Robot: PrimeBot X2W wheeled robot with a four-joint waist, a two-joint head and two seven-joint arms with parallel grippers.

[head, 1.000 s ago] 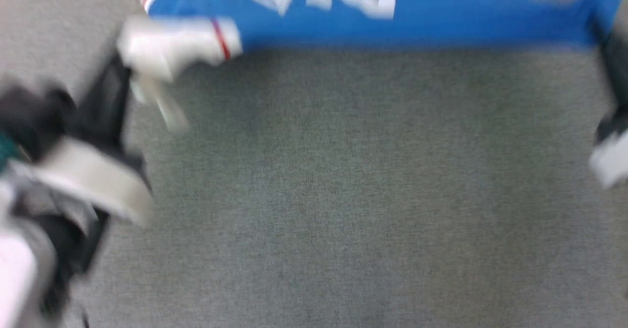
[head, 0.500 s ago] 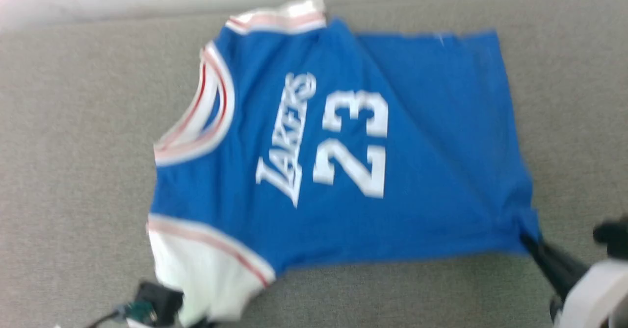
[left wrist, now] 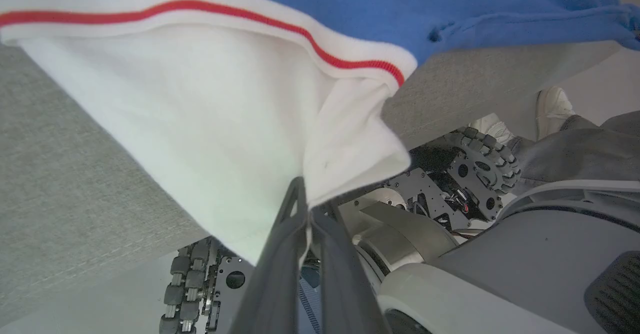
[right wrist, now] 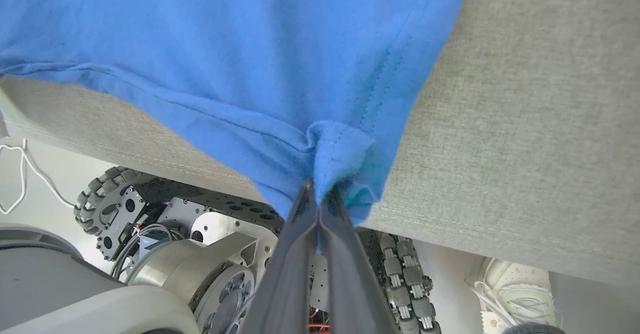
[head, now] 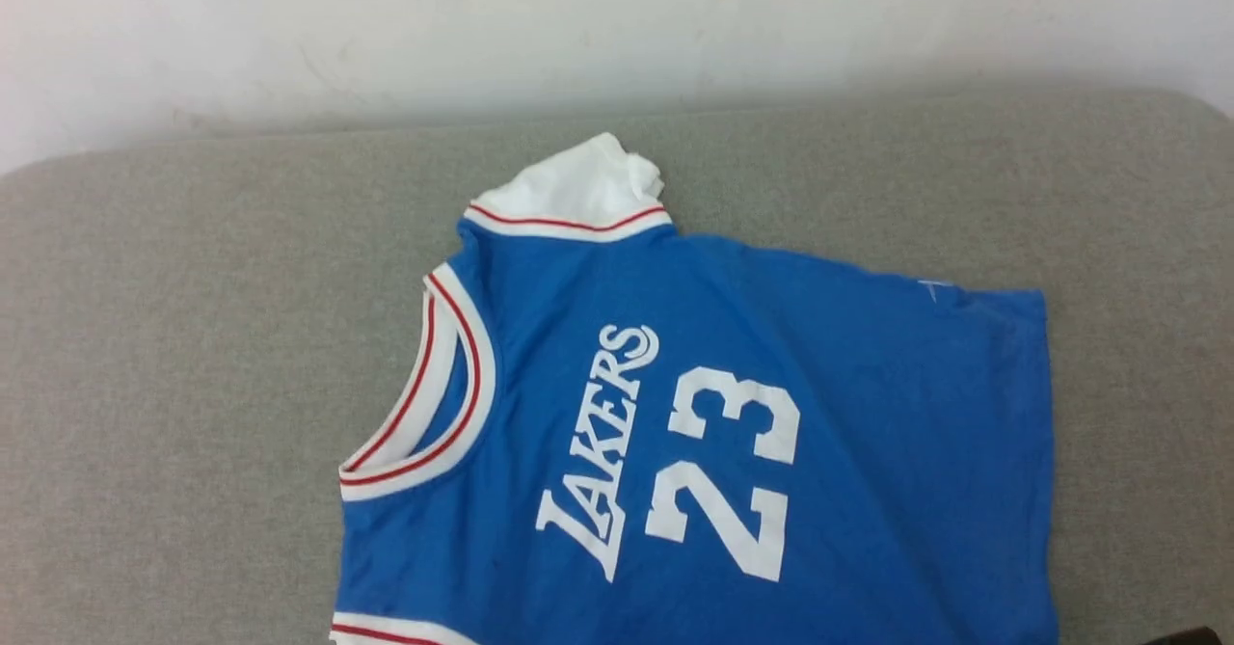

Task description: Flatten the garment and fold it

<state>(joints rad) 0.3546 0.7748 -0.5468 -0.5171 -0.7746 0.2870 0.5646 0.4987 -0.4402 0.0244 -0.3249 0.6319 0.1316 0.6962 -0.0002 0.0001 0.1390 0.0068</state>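
Bright blue jersey garment [head: 848,414] with white chest lettering lies spread on the grey fabric cushion [head: 193,336] in our head view, while our wrist views show our left gripper [left wrist: 307,199] pinching its white red-striped sleeve and our right gripper [right wrist: 320,194] a blue hem corner.

White wall [head: 386,28] tops my head view, grey upholstery [head: 174,336] below — white shoe [right wrist: 515,294] lower right in my right wrist view.

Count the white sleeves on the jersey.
2 on the jersey: the far sleeve lies bunched on the grey surface; the near sleeve is pinched by the left gripper.
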